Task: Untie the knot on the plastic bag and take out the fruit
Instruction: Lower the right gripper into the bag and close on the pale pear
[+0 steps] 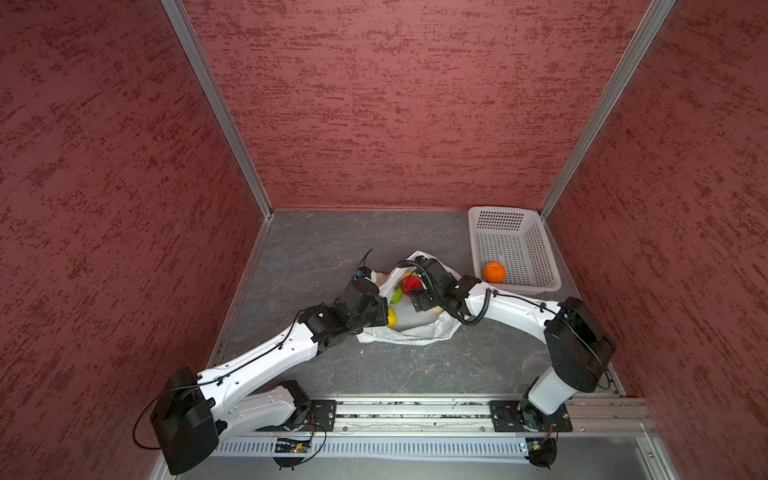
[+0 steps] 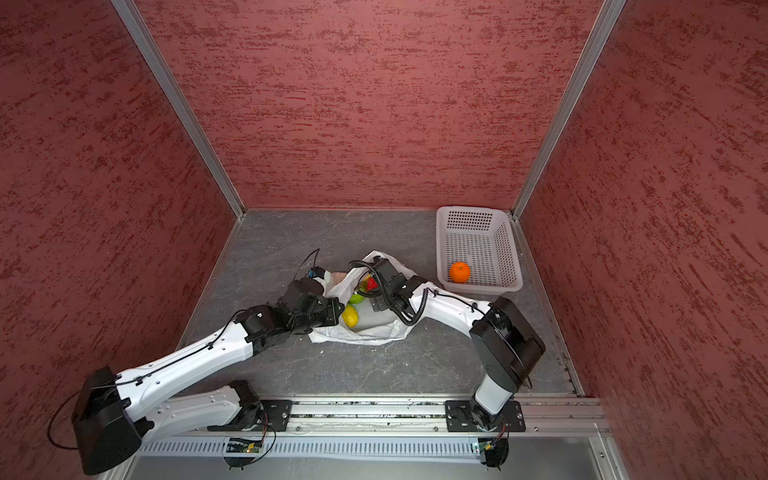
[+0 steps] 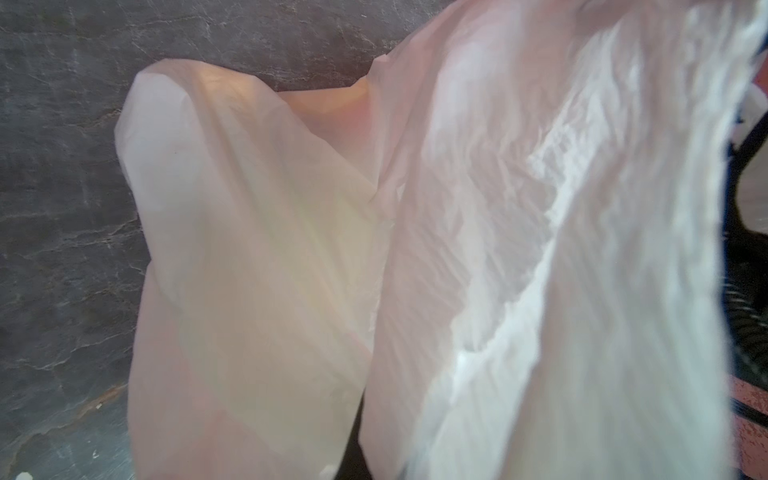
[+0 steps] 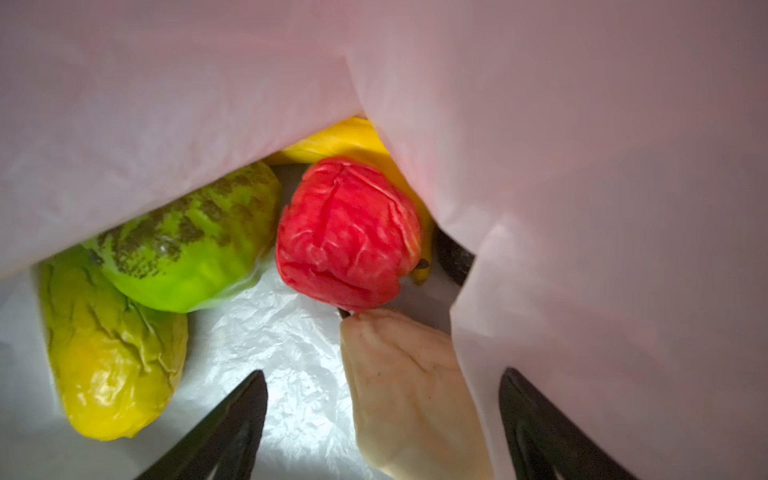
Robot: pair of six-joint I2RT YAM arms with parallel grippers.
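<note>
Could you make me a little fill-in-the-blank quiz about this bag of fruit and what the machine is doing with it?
1. The basket holds a single fruit, coloured ____.
2. The right claw reaches into the plastic bag with its jaws ____.
3. Inside the bag, the fruit with dark speckles, beside the red fruit, is coloured ____.

Missing words: orange; open; green.

- plastic bag (image 4: 582, 208) sags low over the fruit, narrow gap.
- right gripper (image 4: 382, 374) inside, jaws wide; beige fruit (image 4: 407, 395) between them, red fruit (image 4: 349, 232) just ahead.
- bare bag floor between yellow-green fruit (image 4: 112, 361) and beige fruit.
- basket (image 1: 540, 249): room behind orange (image 1: 494, 272).
</note>
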